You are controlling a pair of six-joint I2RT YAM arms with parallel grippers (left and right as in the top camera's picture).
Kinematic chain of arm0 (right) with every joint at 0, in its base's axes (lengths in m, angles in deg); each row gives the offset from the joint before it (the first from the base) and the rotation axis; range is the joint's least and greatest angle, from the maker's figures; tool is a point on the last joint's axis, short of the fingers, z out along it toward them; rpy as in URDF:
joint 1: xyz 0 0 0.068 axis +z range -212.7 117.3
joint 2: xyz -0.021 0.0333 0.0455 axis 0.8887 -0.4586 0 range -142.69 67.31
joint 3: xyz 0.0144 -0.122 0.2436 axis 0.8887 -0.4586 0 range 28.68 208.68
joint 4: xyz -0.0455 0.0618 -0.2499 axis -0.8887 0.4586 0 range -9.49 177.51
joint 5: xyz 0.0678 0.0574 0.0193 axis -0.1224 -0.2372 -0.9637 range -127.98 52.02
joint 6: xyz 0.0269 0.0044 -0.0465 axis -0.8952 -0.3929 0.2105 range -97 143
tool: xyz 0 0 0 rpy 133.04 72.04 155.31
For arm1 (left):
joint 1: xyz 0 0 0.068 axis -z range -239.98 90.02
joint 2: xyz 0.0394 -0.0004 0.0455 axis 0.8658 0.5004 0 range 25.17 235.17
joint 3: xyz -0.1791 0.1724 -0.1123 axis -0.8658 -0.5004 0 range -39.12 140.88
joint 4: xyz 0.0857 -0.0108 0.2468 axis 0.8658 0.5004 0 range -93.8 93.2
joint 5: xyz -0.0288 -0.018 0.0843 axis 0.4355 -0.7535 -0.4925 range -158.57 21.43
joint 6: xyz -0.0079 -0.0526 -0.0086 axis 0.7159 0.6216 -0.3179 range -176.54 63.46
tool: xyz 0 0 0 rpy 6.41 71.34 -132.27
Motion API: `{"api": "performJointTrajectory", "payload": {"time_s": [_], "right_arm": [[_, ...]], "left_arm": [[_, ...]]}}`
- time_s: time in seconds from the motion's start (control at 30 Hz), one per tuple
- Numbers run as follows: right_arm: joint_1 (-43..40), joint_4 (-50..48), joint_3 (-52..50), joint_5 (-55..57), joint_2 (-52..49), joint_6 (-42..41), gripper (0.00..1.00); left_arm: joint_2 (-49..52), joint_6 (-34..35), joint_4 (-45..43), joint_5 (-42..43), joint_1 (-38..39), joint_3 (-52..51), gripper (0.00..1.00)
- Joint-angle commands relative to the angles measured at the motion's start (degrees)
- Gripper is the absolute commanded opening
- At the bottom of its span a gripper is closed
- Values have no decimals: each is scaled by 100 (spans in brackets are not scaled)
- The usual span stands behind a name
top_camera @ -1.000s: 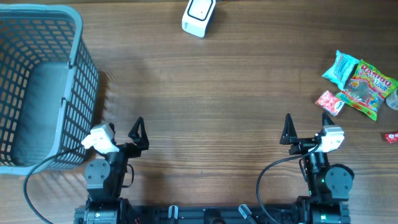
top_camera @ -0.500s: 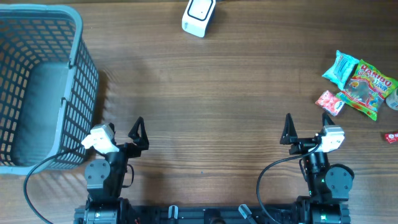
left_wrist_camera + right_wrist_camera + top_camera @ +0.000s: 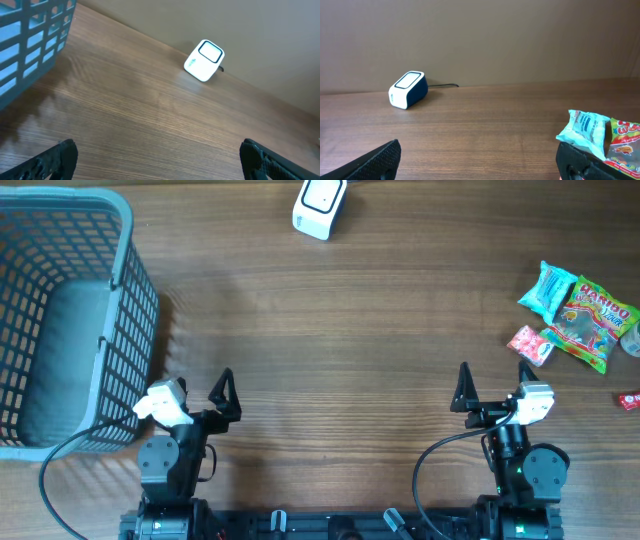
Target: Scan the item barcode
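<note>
Several snack packets lie at the table's right edge: a teal packet [image 3: 548, 288] [image 3: 585, 131], a green gummy bag [image 3: 592, 320] [image 3: 626, 137] and a small pink packet [image 3: 530, 345]. The white barcode scanner [image 3: 320, 205] [image 3: 204, 61] [image 3: 408, 89] stands at the far middle edge. My left gripper [image 3: 193, 385] [image 3: 160, 160] is open near the front left, with only bare wood between its fingers. At the front right my right gripper [image 3: 492, 375] [image 3: 480, 160] is open too and holds nothing. The small pink packet lies just beyond its right finger.
A grey-blue slatted basket [image 3: 135, 330] [image 3: 30, 45] fills the left side, close to the left arm. A small red item [image 3: 628, 401] and a pale object [image 3: 633, 338] sit at the right border. The scanner's cable runs off the far edge.
</note>
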Motion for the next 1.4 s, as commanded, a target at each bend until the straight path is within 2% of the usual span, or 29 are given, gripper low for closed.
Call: {"api": "performJointTrajectory", "payload": {"time_s": [0.0,0.57,1.0,1.37], "right_arm": [[13,-28,-9,79,13,7,100],[13,-28,-9,79,13,9,100],[13,-28,-9,79,13,7,100],[13,-28,-9,79,13,9,100]], "left_arm": [[2,9,68,-420,31,-24,100],[-20,-83,50,-699,37,-24,100],[-920,-249,50,-734,37,-24,100],[-962,-251,81,-348,37,-24,100]]}}
